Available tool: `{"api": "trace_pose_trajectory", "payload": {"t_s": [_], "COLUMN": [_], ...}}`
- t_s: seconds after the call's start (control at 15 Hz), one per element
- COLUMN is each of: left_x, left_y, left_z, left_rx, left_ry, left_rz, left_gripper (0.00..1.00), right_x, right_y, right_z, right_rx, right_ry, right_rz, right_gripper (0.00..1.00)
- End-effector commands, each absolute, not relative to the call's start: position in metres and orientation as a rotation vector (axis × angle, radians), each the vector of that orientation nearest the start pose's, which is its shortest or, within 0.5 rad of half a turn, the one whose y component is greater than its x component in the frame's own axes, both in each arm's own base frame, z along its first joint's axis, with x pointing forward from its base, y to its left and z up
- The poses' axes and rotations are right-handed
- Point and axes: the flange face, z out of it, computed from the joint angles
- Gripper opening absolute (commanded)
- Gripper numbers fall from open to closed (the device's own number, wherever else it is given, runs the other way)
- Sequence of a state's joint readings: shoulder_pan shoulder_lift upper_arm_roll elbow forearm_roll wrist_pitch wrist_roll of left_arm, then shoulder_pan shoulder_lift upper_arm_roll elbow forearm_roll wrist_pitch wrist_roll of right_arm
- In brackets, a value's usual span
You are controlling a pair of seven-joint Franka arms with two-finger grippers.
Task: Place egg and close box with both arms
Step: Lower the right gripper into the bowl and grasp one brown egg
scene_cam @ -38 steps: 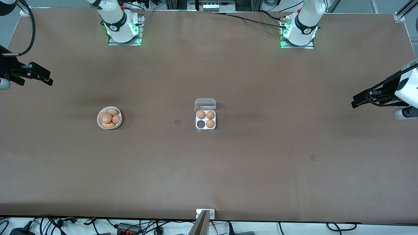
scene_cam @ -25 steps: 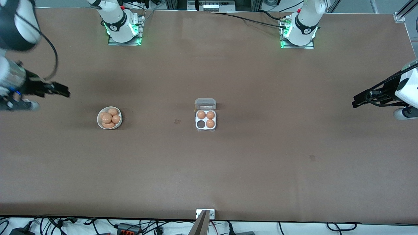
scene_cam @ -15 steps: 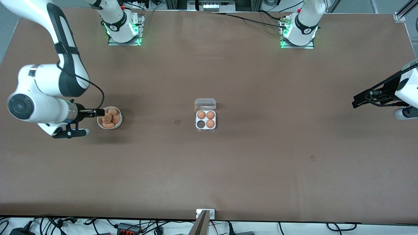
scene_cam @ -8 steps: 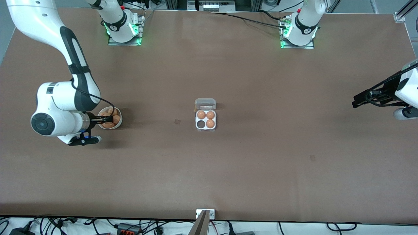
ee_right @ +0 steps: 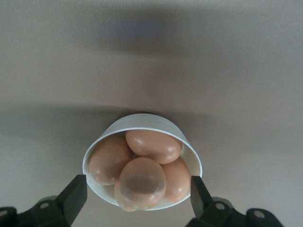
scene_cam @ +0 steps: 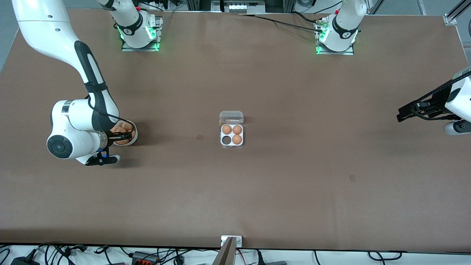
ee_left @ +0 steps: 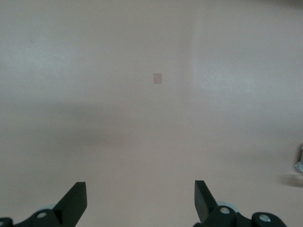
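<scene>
— Item one, front view?
— I log it as high, facing both arm bases, taking in the whole brown surface [scene_cam: 294, 191].
— Wrist views?
— Left wrist: looks down from well above bare surface [ee_left: 151, 118]. Right wrist: close over the white bowl [ee_right: 142, 124], which my front view shares [scene_cam: 134, 137].
</scene>
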State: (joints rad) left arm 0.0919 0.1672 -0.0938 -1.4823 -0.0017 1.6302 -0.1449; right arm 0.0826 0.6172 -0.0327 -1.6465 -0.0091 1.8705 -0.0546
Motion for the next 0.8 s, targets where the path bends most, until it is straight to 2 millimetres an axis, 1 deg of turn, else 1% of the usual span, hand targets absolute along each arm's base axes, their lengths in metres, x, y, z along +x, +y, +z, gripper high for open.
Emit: {"api": "trace_pose_trajectory", "payload": {"t_s": [0.0,0.2,0.47,0.6,0.73], "left_x": [0.607,0.607,0.6069,0.6069,0.6069], "left_y": [0.0037,0.0037,0.0034,0.0034,0.0033], "left_z": [0.5803,0.5803,0.5801,0.5801,0.5801], "left_rx": [-3.138,-3.138,-3.14,-3.14,-3.142], "left_ry": [-0.208,-0.208,-0.211,-0.211,-0.206], "left_rz": [0.028,0.028,0.031,0.031,0.031], "left_gripper": [1.0,1.0,1.0,1.0,1.0], "right_x": [0.6403,0.6389,0.6365,0.6363,0.637], "right_y": [0.0359,0.036,0.0358,0.0357,0.0358], "right_z": [0.2252,0.2215,0.2209,0.2208,0.2215], "right_rx": [-3.097,-3.093,-3.088,-3.088,-3.088], "right_ry": [-0.225,-0.224,-0.218,-0.216,-0.221], "right_rz": [0.64,0.654,0.683,0.685,0.68], "right_gripper": [0.91,0.86,0.71,0.6,0.43]}}
